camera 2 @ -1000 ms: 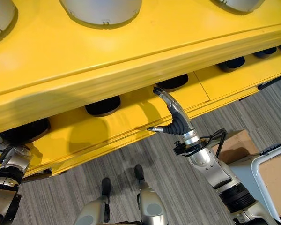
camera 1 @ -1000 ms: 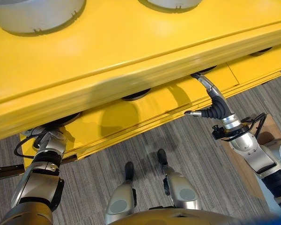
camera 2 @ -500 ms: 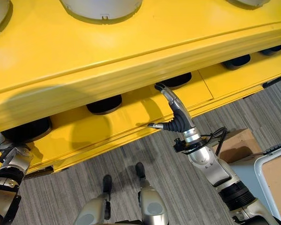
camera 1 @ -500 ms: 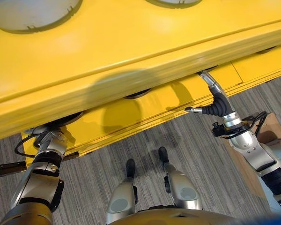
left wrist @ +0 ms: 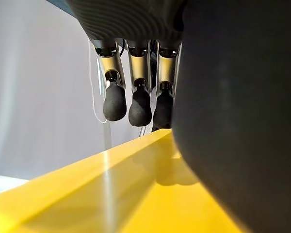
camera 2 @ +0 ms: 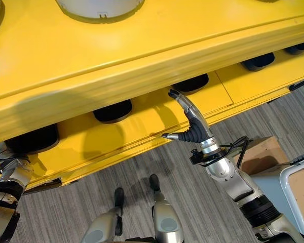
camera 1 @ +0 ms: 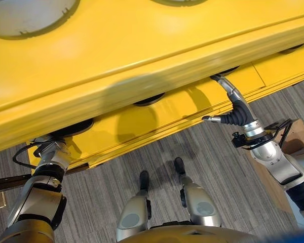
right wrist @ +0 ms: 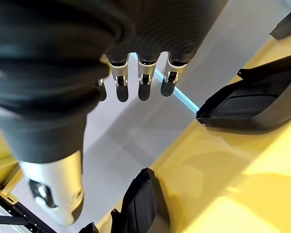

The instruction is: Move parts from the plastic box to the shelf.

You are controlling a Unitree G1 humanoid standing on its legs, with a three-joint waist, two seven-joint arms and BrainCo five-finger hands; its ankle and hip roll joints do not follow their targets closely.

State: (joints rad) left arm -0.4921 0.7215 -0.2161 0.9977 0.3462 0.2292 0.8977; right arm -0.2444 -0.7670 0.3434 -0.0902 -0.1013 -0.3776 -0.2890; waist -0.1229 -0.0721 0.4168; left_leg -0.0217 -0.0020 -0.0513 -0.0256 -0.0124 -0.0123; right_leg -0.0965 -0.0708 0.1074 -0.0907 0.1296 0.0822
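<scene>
While the head looks steeply down, a yellow shelf runs across the upper part of both eye views, with a lower tier showing beneath its front lip. Black parts sit in a row on that lower tier: one at the robot's far left, one nearer the middle, one just beside the right hand, another farther right. Pale round parts rest on the upper tier.

Right hand: raised at the lower tier's front edge, fingers straight and reaching toward the shelf, thumb stuck out sideways, holding nothing. Its wrist view shows the straight fingers over the yellow tier with black parts lying apart from them.

Left hand: at the lower tier's left end. In its wrist view the fingers hang relaxed just above the yellow edge, a large dark part close alongside; whether they grip it, cannot tell.

Grey carpet floor below.
</scene>
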